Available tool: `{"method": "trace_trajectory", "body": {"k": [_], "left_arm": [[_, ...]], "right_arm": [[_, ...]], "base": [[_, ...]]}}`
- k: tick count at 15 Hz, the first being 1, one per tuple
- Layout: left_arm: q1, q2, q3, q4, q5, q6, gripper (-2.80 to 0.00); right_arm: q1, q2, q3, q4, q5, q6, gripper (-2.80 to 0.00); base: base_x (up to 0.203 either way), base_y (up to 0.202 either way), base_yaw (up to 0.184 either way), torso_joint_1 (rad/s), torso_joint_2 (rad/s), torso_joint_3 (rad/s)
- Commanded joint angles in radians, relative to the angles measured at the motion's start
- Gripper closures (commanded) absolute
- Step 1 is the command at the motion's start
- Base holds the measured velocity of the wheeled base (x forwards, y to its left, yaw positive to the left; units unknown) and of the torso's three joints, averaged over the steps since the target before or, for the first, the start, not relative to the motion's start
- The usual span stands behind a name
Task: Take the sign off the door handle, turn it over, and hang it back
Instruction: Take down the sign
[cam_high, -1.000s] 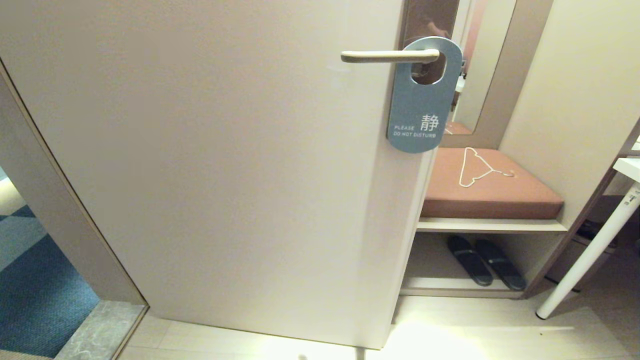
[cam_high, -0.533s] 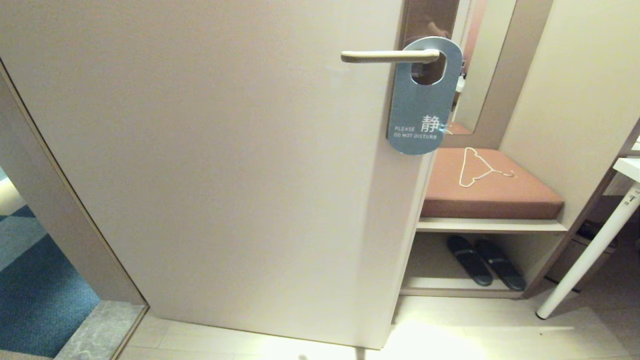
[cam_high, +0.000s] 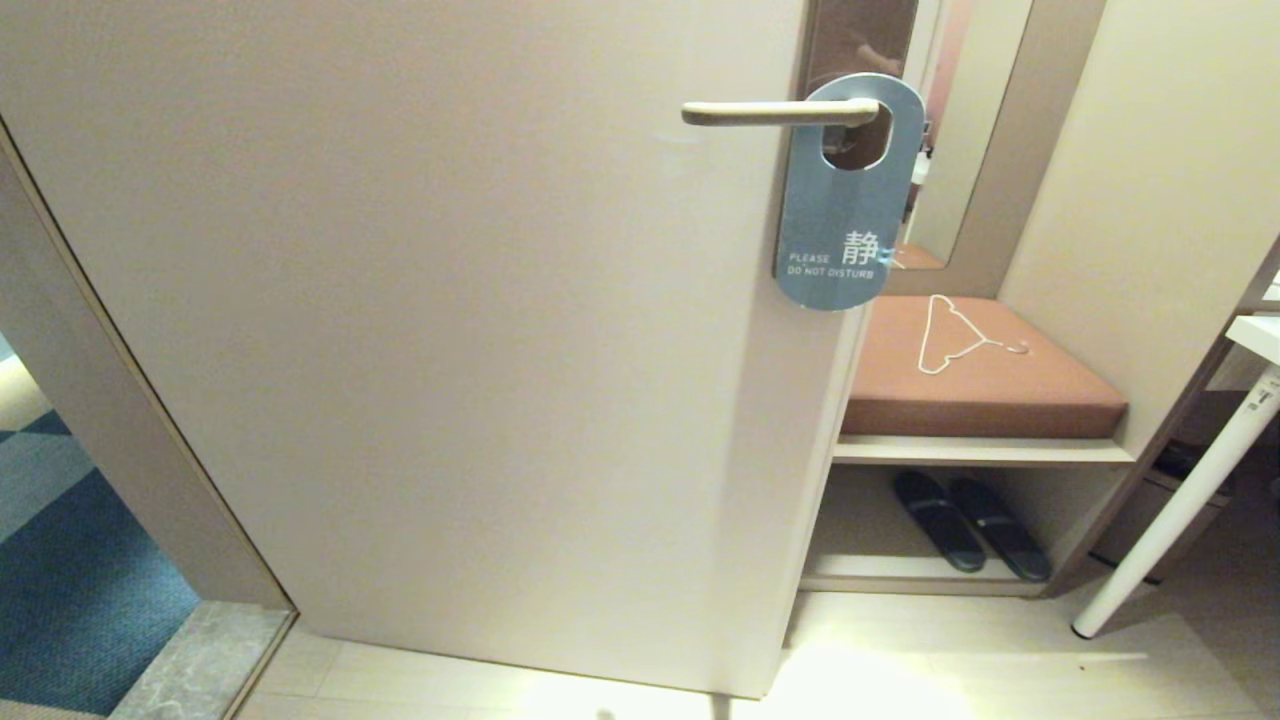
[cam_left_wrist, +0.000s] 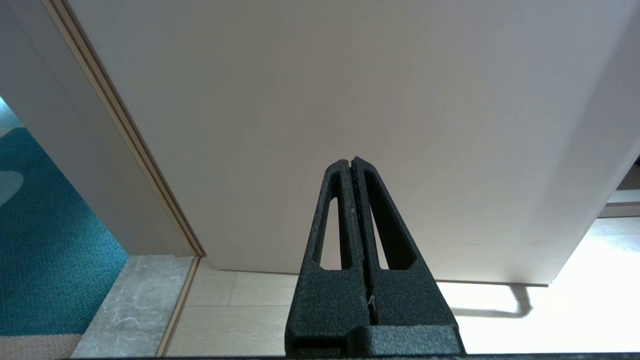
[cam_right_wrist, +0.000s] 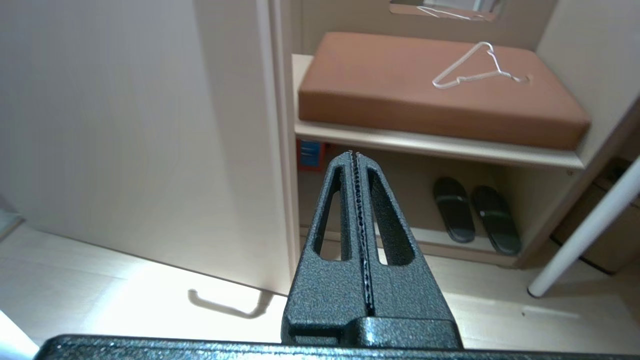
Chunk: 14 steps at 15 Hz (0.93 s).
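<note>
The sign hangs on the door handle near the door's right edge, grey-blue side out, reading "PLEASE DO NOT DISTURB". The handle passes through its oval hole. Neither gripper shows in the head view. My left gripper is shut and empty, low down, facing the lower part of the door. My right gripper is shut and empty, low down, facing the door's right edge and the bench. The sign and handle show in neither wrist view.
Right of the door stands a bench with a brown cushion, a thin white wire hanger on it, and dark slippers beneath. A white table leg slants at far right. Blue carpet lies beyond the door at left.
The sign has swung very slightly on the handle. My right gripper has risen a little. Nothing else has moved.
</note>
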Motion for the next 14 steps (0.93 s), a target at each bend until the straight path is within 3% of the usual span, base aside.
{"method": "trace_trajectory", "body": {"k": [1, 7, 12, 14], "left_arm": [[0.000, 0.001, 0.000, 0.000, 0.000, 0.000, 0.00], [0.000, 0.001, 0.000, 0.000, 0.000, 0.000, 0.00], [0.000, 0.001, 0.000, 0.000, 0.000, 0.000, 0.00], [0.000, 0.001, 0.000, 0.000, 0.000, 0.000, 0.00]], "right_arm": [[0.014, 0.214, -0.107, -0.012, 0.002, 0.001, 0.00], [0.004, 0.688, -0.496, -0.067, 0.000, -0.005, 0.00], [-0.079, 0.951, -0.742, -0.074, 0.013, -0.028, 0.00], [-0.173, 1.048, -0.836, -0.073, 0.061, -0.060, 0.00]], "base": [[0.000, 0.000, 0.000, 0.000, 0.00, 0.000], [0.000, 0.000, 0.000, 0.000, 0.00, 0.000], [0.000, 0.000, 0.000, 0.000, 0.00, 0.000], [0.000, 0.000, 0.000, 0.000, 0.00, 0.000]]}}
